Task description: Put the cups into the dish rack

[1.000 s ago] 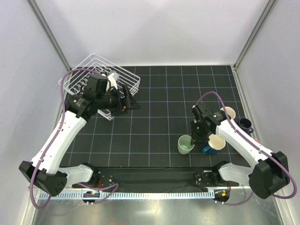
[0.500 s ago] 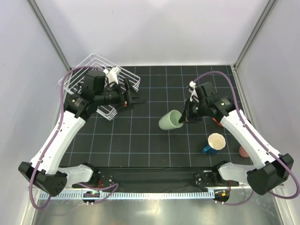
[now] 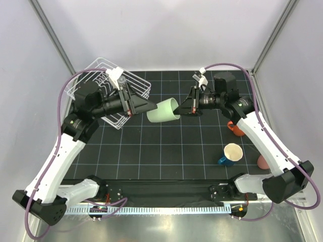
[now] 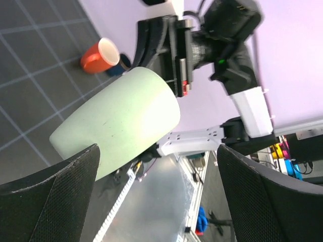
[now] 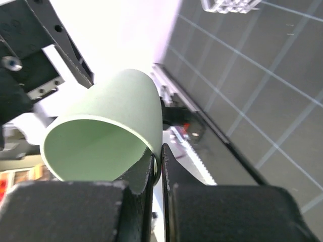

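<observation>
Pale green cup (image 3: 162, 111) midair, rim pinched by right gripper (image 3: 181, 107); left gripper (image 3: 150, 105) open beside it

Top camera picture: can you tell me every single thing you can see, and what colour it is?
green cup: one, pale green, in the air, on its side between the two grippers
orange cup: one, orange, right side, partly behind the right arm
blue mug: one, blue with cream inside, upright, near right
pink cup: one, pink, near right edge, partly behind the right arm
dish rack: one, white wire, far left
mat: one, black with grid lines
left gripper: black, open at the cup's bottom
right gripper: black, pinching the cup's rim
</observation>
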`<state>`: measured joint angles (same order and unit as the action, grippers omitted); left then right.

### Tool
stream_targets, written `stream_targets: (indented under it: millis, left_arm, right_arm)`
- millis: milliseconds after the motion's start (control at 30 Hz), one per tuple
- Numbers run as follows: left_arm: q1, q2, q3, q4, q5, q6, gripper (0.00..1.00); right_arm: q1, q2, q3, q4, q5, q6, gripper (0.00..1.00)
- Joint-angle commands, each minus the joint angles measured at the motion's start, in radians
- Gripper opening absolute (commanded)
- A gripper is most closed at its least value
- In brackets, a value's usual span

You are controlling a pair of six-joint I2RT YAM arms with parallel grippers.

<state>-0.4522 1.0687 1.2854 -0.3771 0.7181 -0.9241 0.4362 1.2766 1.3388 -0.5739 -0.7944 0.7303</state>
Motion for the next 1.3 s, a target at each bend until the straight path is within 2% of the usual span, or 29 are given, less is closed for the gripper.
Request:
stream_targets:
  millis: [0,133,200,500,833,1000,1133,1267]
  left_arm:
    - [0.000,-0.053,-0.017,0.121,0.041,-0.007,0.95]
    - [0.000,-0.065,-0.018,0.124,0.027,0.001,0.95]
    - [0.000,-0.076,-0.005,0.091,-0.005,0.033,1.00]
    - [0.000,-0.139,-0.026,0.044,-0.108,0.053,1.00]
    - [0.000,-0.130,-0.107,0.210,0.050,-0.077,1.00]
    - [0.000,-0.130,-0.135,0.282,0.064,-0.142,0.96]
    - [0.000,-0.125,-0.141,0.310,0.061,-0.167,0.94]
    - [0.000,-0.116,-0.135,0.313,0.058,-0.176,0.86]
  right_arm:
    - [-0.005,-0.026,0.010,0.226,-0.173,0.156,0.04]
    - [-0.004,-0.029,0.019,0.272,-0.206,0.196,0.04]
    - [-0.005,-0.031,0.025,0.278,-0.221,0.201,0.04]
    - [-0.002,-0.080,-0.027,0.325,-0.253,0.250,0.04]
    - [0.002,-0.057,-0.087,0.539,-0.244,0.388,0.04]
    - [0.010,-0.019,-0.109,0.661,-0.246,0.448,0.04]
    - [0.021,0.001,-0.104,0.674,-0.250,0.454,0.04]
    - [0.027,0.012,-0.110,0.672,-0.253,0.446,0.04]
